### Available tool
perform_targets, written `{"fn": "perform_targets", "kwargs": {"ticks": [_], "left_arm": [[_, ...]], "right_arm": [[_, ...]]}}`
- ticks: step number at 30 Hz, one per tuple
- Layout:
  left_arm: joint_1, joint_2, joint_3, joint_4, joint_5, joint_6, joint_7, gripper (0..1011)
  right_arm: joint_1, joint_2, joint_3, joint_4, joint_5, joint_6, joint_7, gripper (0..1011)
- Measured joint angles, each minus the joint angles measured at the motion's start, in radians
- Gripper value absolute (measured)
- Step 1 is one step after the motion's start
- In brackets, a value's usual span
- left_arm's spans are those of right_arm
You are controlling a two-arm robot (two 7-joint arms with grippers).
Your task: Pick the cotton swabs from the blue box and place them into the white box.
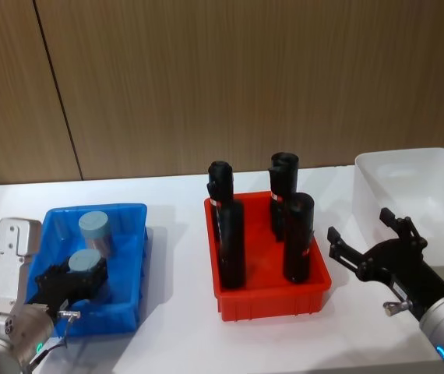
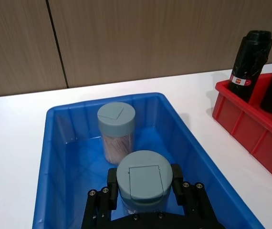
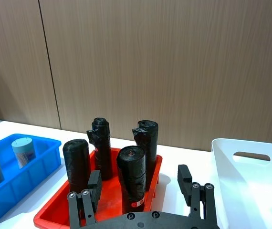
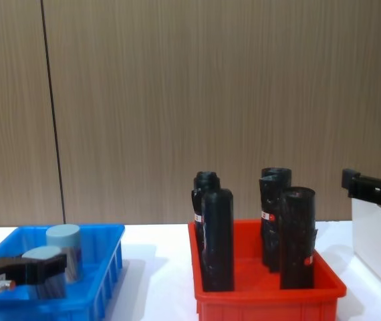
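Two jars of cotton swabs (image 2: pixel 116 119) stand up in the blue box (image 1: pixel 97 209), the left gripper (image 2: pixel 144 181) squeezed on the near jar (image 2: pixel 143 169), and the white box (image 3: pixel 250 191) sits far off to its right (past the red bin (image 1: pixel 273 300), by the right gripper (image 1: pixel 360 226), whose fingers are apart).

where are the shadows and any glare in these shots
Head view: soft shadow on the table right of the blue box. Left wrist view: pale sheen on its floor by the left gripper, shut on a cotton swabs jar.
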Motion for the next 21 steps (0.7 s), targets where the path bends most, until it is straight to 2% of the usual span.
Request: {"fn": "perform_targets", "kwargs": {"ticks": [4,10,17,21], "left_arm": [[0.006,0.004,-0.002,-0.025,0.007,-0.005,-0.001,665],[0.021,0.016,-0.007,-0.101,0.027,0.002,0.000,665],[0.033,0.034,-0.012,-0.211,0.054,0.038,-0.015,665],[0.034,0.043,-0.014,-0.275,0.073,0.070,-0.043,665]], "right_arm": [[0.000,0.000,0.000,0.000,0.000,0.000,0.000,1002],[0.000,0.000,0.000,0.000,0.000,0.000,0.000,1002],[0.000,0.000,0.000,0.000,0.000,0.000,0.000,1002],[0.000,0.000,0.000,0.000,0.000,0.000,0.000,1002]]}}
